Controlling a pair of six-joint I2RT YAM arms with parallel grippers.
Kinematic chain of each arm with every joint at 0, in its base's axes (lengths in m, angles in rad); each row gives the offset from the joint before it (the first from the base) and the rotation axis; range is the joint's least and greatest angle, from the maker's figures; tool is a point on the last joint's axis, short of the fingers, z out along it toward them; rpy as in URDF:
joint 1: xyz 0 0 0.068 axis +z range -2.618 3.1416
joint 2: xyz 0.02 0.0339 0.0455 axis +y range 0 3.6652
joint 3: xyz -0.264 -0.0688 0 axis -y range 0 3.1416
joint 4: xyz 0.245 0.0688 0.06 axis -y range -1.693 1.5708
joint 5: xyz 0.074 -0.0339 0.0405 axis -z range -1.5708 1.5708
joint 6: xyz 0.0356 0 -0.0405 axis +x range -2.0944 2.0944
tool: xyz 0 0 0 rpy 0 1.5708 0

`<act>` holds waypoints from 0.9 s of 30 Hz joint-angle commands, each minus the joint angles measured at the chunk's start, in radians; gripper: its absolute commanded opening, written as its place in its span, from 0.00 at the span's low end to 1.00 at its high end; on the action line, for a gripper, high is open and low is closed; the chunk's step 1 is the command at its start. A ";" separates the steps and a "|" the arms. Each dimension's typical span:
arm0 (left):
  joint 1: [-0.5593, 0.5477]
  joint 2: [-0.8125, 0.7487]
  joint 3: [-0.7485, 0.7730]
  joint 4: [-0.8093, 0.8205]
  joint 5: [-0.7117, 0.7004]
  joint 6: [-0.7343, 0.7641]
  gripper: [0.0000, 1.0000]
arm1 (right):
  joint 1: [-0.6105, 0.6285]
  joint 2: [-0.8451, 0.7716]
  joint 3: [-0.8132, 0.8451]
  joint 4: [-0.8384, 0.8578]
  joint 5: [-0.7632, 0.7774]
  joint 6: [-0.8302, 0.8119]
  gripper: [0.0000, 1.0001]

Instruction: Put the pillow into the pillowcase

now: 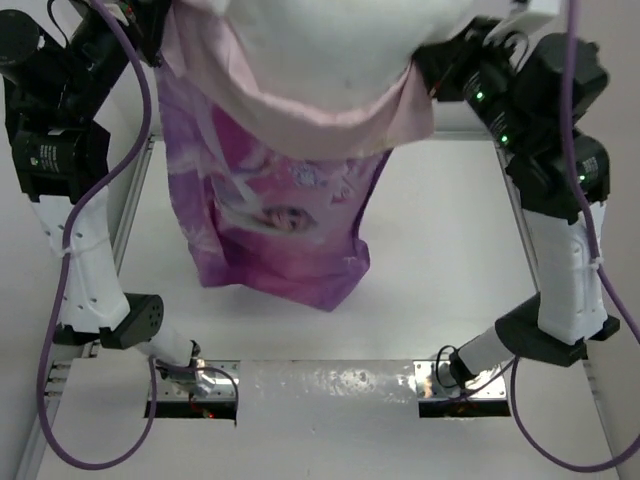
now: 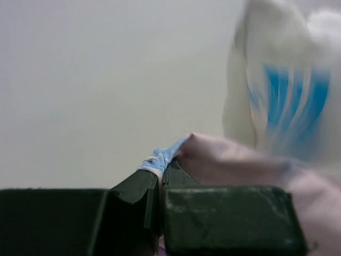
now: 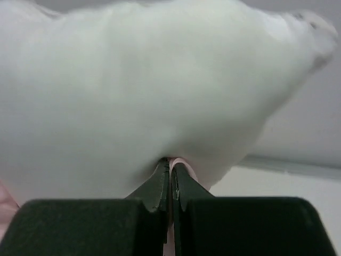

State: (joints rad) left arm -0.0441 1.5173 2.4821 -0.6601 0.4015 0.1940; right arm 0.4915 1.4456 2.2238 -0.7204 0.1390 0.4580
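At the near edge of the desk point(image 1: 450, 250), both arm bases sit bolted down, and the arms rise tall on either side. Between them hangs the pillowcase point(image 1: 280, 230), princess print facing up at us, its bottom end crumpled where it seems to meet the desk. Up at the mouth now: left tool point(image 2: 160, 178), fingers pressed together on the pale pink rim! Right tool point(image 3: 170, 172), likewise pinched tight on a thin fold of pink edge. And the pillow point(image 1: 330, 50), white and plump, sits in that opening, its lower part wrapped by the turned-back pink rim, the rest bulging out above. Beyond the left tool its blue tag point(image 2: 290, 101) shows, blurred.
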 commanded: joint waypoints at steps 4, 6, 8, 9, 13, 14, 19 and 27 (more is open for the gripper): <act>0.010 -0.219 -0.510 0.363 0.061 -0.086 0.00 | -0.005 -0.207 -0.404 0.400 0.086 -0.036 0.00; 0.012 -0.172 -0.300 0.335 -0.028 -0.094 0.00 | -0.005 -0.272 -0.415 0.446 0.093 -0.010 0.00; 0.013 0.024 0.050 0.177 -0.107 -0.038 0.00 | -0.005 -0.067 0.127 0.227 0.084 -0.065 0.00; 0.013 0.056 0.210 0.142 -0.096 -0.018 0.00 | -0.005 -0.004 0.278 0.167 0.061 -0.073 0.00; 0.012 -0.261 -0.512 0.384 0.027 -0.102 0.00 | -0.005 -0.187 -0.169 0.276 0.096 -0.038 0.00; 0.016 -0.269 -0.561 0.417 -0.013 -0.110 0.00 | -0.005 -0.321 -0.507 0.400 0.097 -0.013 0.00; 0.026 -0.029 0.094 0.119 -0.020 -0.031 0.00 | -0.005 -0.104 0.067 0.167 0.050 -0.051 0.00; 0.027 -0.177 -0.261 0.212 0.014 -0.055 0.00 | -0.004 -0.272 -0.327 0.339 0.074 -0.011 0.00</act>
State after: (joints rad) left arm -0.0235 1.3289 2.1395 -0.5087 0.4305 0.1219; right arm 0.4885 1.1683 1.8412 -0.5045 0.1967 0.4397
